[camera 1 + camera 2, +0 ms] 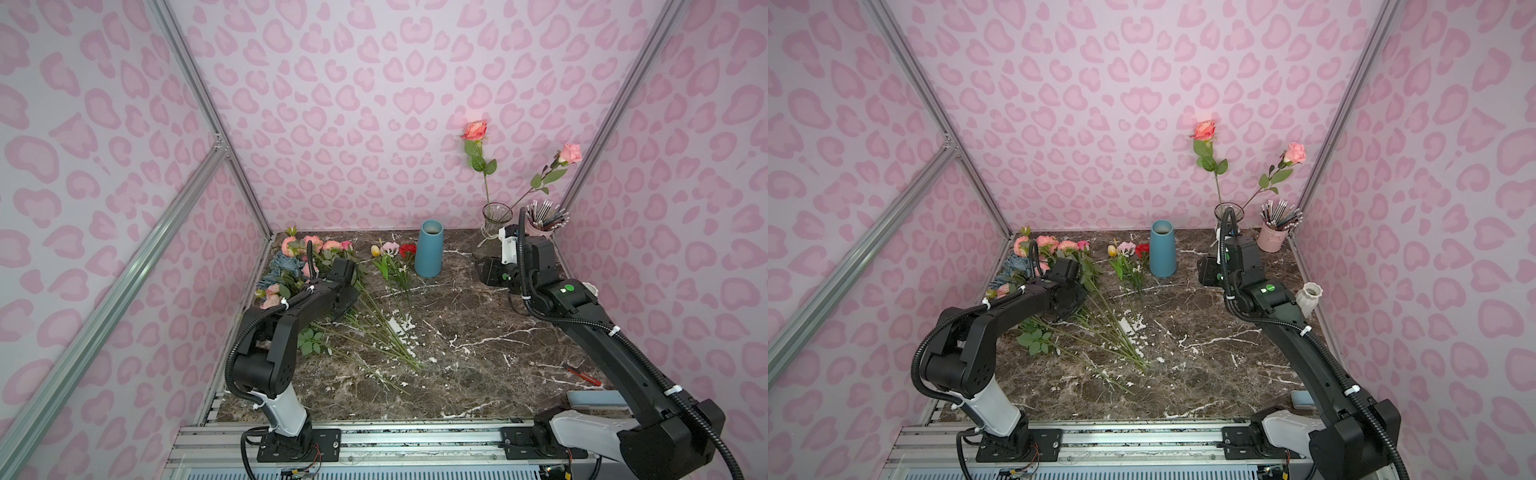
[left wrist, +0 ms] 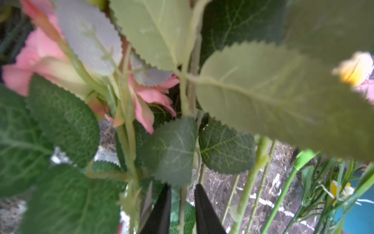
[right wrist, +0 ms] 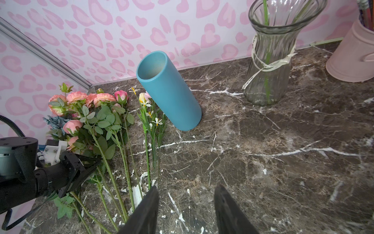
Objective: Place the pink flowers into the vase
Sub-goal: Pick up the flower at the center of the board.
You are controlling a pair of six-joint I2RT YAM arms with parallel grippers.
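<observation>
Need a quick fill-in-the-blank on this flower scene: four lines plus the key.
1. The glass vase holds ___ pink roses.
2. Unlike the glass vase, the blue vase is ___.
3. The pink pot beside the glass vase holds ___.
4. The right gripper holds nothing, and its jaws are ___.

Missing words: two; empty; pencils; open.
</observation>
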